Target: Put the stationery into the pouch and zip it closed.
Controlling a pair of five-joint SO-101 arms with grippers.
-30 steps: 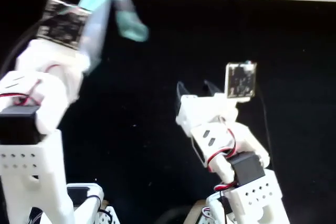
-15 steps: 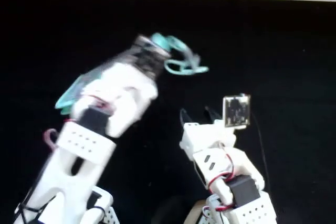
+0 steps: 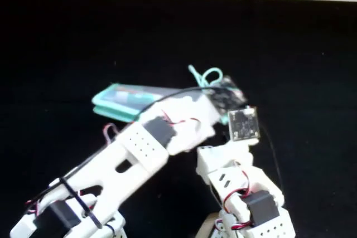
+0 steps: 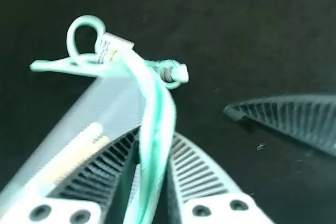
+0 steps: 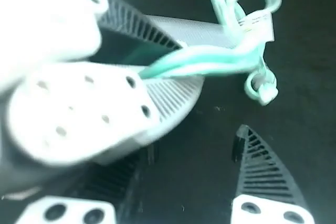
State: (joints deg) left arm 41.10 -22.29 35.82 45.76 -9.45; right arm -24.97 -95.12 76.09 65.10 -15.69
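Pouch (teal-edged, mesh-sided) is clamped at its zipper edge between the left gripper's fingers over the black table; the right gripper stands spread wide, empty, just beside it.

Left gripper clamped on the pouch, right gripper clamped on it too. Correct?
Not quite. The right gripper is open, jaws spread and closing on nothing, as the right wrist view shows. The left gripper is clamped on the pouch, as you said.
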